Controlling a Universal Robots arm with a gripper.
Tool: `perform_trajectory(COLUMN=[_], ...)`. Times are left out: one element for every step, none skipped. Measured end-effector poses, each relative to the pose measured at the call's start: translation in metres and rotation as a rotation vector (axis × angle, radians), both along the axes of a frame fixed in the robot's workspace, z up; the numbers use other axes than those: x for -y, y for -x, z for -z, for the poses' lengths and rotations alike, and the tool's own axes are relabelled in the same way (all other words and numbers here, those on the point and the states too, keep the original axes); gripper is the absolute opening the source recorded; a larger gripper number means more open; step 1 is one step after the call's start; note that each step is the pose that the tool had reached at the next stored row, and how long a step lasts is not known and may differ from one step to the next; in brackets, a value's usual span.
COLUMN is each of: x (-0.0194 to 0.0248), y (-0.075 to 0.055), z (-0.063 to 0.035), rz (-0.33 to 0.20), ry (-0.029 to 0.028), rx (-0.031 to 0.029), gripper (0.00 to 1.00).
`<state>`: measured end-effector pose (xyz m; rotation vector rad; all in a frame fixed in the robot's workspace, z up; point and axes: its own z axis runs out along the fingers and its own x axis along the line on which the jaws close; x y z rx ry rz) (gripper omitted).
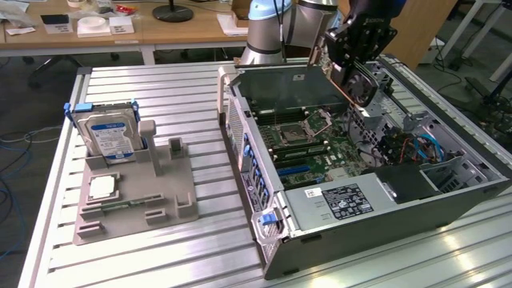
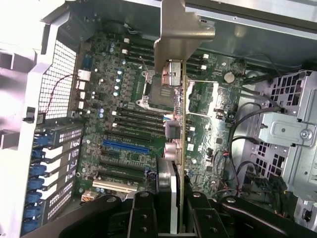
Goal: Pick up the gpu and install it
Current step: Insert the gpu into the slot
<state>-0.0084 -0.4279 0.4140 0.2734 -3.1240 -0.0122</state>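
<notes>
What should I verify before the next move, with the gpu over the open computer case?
1. Grip: the gripper is shut on the gpu, with the card clamped in it. Ok.
2. Card seated: it hangs above the motherboard and is in no slot. Not ok.
3. Blue expansion slot free: nothing is plugged into it. Ok.
4. Alignment: in the wrist view the card's edge runs crosswise to that slot. Not ok.
5. Cables: the blue cables lie apart from the card. Ok.
6. Gap between the silver end bracket and the board below it: cannot tell.
</notes>
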Motion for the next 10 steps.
perform_trajectory(x=[0.0, 0.0001, 0.0001, 0.0003, 0.0005, 0.0006, 0.0007, 0.0008, 0.0009, 0.0009], y=[0.0, 0.0, 0.0, 0.0, 0.0, 0.0, 0.0, 0.0, 0.0, 0.0], z=[0.0, 0.0, 0.0, 0.0, 0.0, 0.0, 0.0, 0.0, 0.0, 0.0], rz=[-0.003, -0.007, -0.011, -0.014, -0.017, -0.02, -0.022, -0.025, -0.029, -0.032], ry=[0.0, 0.0, 0.0, 0.0, 0.0, 0.0, 0.0, 0.0, 0.0, -0.0001], rx=[0.0, 0.0, 0.0, 0.0, 0.0, 0.0, 0.0, 0.0, 0.0, 0.0], gripper=[0.28, 0.28, 0.28, 0.28, 0.28, 0.28, 0.28, 0.28, 0.28, 0.28])
